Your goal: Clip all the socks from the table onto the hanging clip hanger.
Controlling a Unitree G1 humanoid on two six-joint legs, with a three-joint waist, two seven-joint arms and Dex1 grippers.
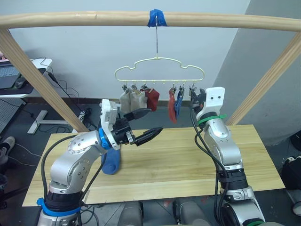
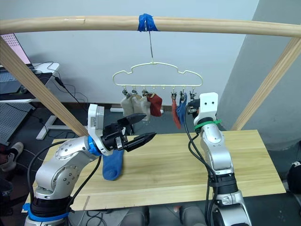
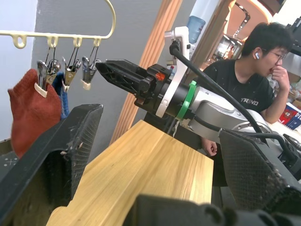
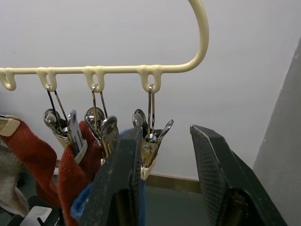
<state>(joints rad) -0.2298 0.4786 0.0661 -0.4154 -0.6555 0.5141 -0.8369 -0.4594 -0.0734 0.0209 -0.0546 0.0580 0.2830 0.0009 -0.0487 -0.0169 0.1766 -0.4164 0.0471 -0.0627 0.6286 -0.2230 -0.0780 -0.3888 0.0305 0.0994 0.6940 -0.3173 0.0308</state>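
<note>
The cream clip hanger (image 1: 160, 70) hangs from a wooden rail. Clipped to it are two light grey socks (image 1: 131, 100), two red socks (image 1: 152, 98) and one blue sock (image 1: 178, 105). Another blue sock (image 1: 111, 163) lies on the table (image 1: 188, 155), partly hidden under my left forearm. My left gripper (image 1: 146, 124) is open and holds nothing, raised above the table below the grey socks. My right gripper (image 4: 165, 133) is open at the hanger's right end, its fingers on either side of the last metal clip (image 4: 150, 146), which holds no sock.
The wooden rail (image 1: 211, 21) with blue tape (image 1: 156, 19) spans overhead on slanted wooden posts (image 1: 33, 75) at both sides. A desk with a laptop (image 1: 9, 77) stands far left. A seated person (image 3: 254, 84) is beyond the table's right end.
</note>
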